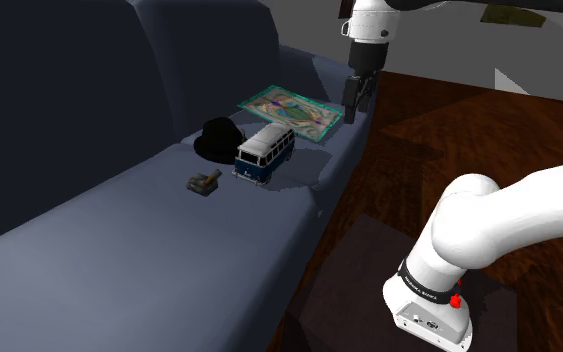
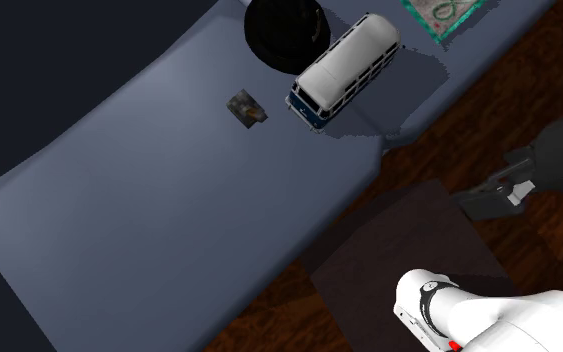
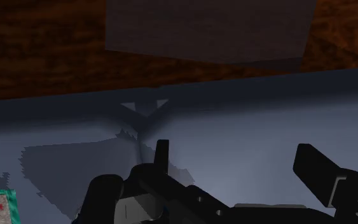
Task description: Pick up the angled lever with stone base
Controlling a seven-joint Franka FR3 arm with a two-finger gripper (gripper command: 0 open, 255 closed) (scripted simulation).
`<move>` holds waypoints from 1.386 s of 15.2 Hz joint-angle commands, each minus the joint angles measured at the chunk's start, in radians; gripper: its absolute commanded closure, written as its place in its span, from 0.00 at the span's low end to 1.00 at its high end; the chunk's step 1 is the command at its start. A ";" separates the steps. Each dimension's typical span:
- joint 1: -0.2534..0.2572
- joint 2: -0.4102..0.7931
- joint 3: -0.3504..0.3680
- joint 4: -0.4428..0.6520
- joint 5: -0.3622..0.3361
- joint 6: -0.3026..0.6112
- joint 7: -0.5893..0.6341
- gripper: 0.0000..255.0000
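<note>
Risks first, stand outward.

- The arm [image 1: 509, 215] reaches out from its stand [image 1: 369, 262]. The gripper [image 1: 353, 105] hangs high at the far end of the sofa [image 1: 119, 270], over the front edge by the mat [image 1: 294, 108]. Fingers are spread with nothing between them. In the wrist view the gripper [image 3: 231, 149] looks down on bare cushion.
- The lever [image 1: 204, 182] is mid-seat, farther from the stand than the van and well apart from the gripper. That means a long haul back.
- The direct path runs over the van [image 1: 265, 154] and the hat [image 1: 219, 138]. Come in too low and a finger clips the van roof, which I'd guess shoves the van into the lever.
- The van sits near the lever, on the shoulder view's right. Wide-spread fingers coming down could catch its nose.
- The lever is small and low, and its handle tilts. Pinching the handle rather than the base probably lets it pivot or slip out.
- The cushion looks soft. Pressing down may tip the lever before the fingers close.
- The scene is dim, so the lever's heading is hard to read and the fingers could line up wrong.

Count, near to far:
- stand: 1
- arm: 1
- lever: 1
- van: 1
- hat: 1, just behind the van; can't tell if they touch
- mat: 1
- gripper: 1, with 2 fingers
- sofa: 1, under everything but the stand
</note>
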 commanded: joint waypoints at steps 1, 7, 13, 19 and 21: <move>0.000 0.000 0.000 0.000 0.000 0.000 0.000 0.00; 0.024 0.164 0.033 0.001 0.038 0.169 0.043 0.00; 0.045 0.354 0.063 0.050 0.065 0.317 0.079 0.00; 0.064 0.560 0.091 0.146 0.081 0.434 0.112 0.00; 0.070 0.631 0.100 0.188 0.083 0.466 0.123 0.00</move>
